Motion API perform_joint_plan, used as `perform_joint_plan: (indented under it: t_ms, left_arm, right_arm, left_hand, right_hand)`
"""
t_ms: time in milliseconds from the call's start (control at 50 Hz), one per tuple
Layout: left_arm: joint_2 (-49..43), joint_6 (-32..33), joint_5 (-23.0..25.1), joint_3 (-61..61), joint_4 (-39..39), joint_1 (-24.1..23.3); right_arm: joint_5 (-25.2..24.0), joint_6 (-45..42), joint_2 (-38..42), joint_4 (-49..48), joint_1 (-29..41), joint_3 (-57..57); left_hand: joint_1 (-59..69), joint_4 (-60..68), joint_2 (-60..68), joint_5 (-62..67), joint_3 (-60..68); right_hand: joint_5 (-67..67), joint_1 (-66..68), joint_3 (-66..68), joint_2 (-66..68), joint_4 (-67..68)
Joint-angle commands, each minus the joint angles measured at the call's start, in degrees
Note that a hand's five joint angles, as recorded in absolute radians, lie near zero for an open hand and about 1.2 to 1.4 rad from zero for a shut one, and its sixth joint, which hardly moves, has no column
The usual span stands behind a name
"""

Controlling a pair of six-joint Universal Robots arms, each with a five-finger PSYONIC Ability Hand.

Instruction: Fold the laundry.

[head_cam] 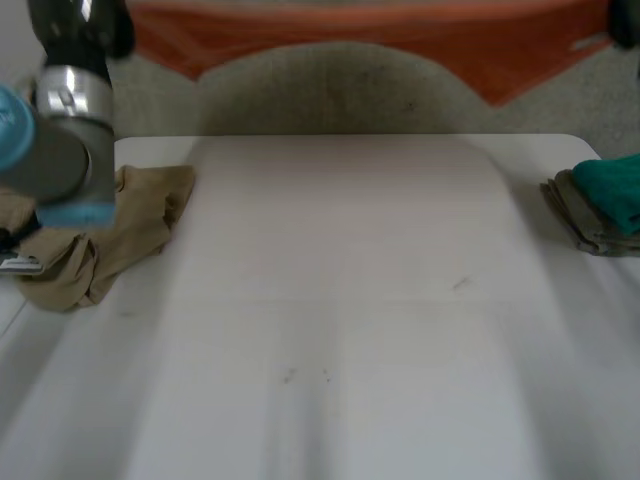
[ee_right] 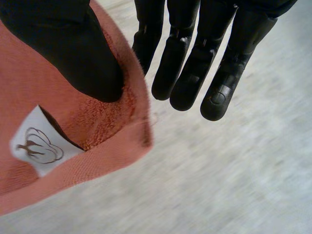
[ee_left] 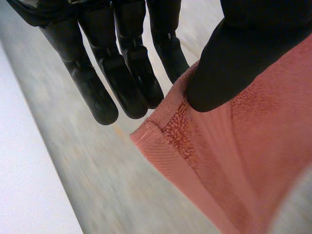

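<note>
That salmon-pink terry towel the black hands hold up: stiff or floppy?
Probably floppy: the salmon-pink terry towel hangs with an uneven lower edge between left hand and right hand. Its looped pile likely resists slipping under the thumbs. Thumb pinches at its corners carry it, so probably light.

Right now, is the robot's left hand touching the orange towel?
Touching. In the left wrist view the left hand pinches the towel by its corner between thumb and fingers.

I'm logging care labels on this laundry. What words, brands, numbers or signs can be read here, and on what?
No words or numbers can be read.
One sign: the white label on the orange towel, by the right hand, bears a brown outline drawing, no letters.
</note>
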Motion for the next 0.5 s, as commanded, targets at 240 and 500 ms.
perform_joint_plan:
  t_ms: [240, 500]
  left_arm:
    - [1.46, 2.22, 4.66, -27.17, -10.62, 1.07]
    - [24.57, 18.38, 4.13, -42.99, -53.75, 2.56]
  right_arm:
    - [-4.59, -10.57, -1.07, 26.95, -2.29, 21.72]
    - [-0.11, -40.71, -18.03, 69.58, -12.04, 34.99]
  left_hand:
    - [15.1, 11.17, 11.27, 13.49, 11.61]
    - [15.1, 11.17, 11.27, 13.49, 11.61]
  right_hand:
    - [13.5, 22.86, 12.15, 12.39, 11.75]
    - [13.5, 22.86, 12.15, 12.39, 11.75]
